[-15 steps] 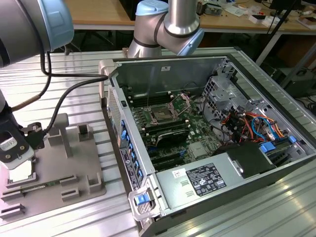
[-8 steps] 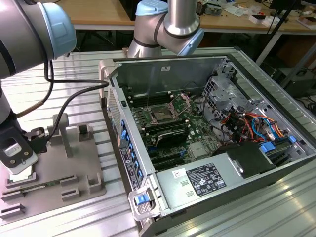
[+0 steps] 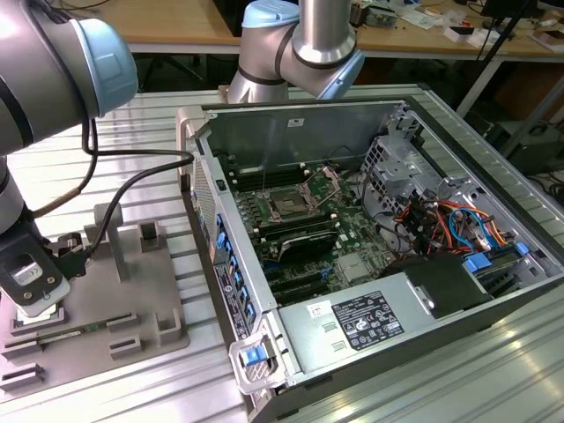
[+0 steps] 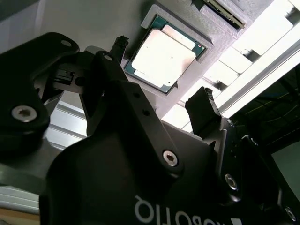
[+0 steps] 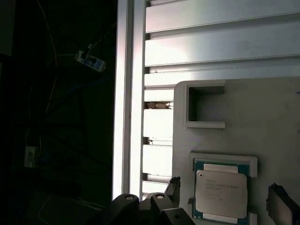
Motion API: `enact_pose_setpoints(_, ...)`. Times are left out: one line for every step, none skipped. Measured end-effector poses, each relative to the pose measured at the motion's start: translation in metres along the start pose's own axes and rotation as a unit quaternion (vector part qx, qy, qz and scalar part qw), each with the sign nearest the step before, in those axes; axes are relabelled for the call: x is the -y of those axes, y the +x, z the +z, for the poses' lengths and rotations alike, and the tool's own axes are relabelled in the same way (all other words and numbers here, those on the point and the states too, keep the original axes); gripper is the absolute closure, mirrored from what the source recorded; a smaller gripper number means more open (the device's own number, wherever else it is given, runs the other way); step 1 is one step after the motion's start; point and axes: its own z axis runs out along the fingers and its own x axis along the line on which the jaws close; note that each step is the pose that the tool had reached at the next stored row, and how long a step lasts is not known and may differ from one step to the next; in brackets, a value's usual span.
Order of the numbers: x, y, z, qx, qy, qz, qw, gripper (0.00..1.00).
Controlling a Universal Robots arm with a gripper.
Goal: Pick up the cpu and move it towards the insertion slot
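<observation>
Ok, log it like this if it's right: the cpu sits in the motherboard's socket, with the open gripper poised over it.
Wrong place. The cpu sits in a recess of the grey tray, not the motherboard's socket; both wrist views show it. The open gripper is poised over it, as stated.

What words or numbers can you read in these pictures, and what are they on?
None can be quoted whole.
On top of the cpu: grey print, too small to read.
On the silver box in the computer case: a white label, too small to read.
On the gripper: white letters, upside down, cut off by the picture's edge.
</observation>
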Motion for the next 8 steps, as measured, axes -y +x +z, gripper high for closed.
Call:
enact_pose_setpoints(0.0, 0.0, 0.0, 0.0, -0.0001, 0.0, 1.0, 0.22)
enact_pose_setpoints(0.0001, 0.0, 0.0001, 0.0, -0.0001, 0.0, 1.0, 0.22)
enact_pose_setpoints(0.0001, 0.0, 0.0, 0.0, -0.0001, 0.0, 1.0, 0.22)
enact_pose_setpoints(0.0001, 0.0, 0.0001, 0.0, -0.0002, 0.0, 1.0, 0.22)
enact_pose_setpoints(0.0001, 0.0, 0.0001, 0.0, -0.0002, 0.0, 1.0, 0.22)
enact_pose_setpoints(0.0001, 0.0, 0.0001, 0.0, -0.0002, 0.0, 1.0, 0.22)
enact_pose_setpoints(0.0001, 0.0, 0.0002, 0.0, -0.0002, 0.0, 1.0, 0.22)
enact_pose_setpoints(0.0001, 0.0, 0.0004, 0.0, -0.0002, 0.0, 1.0, 0.22)
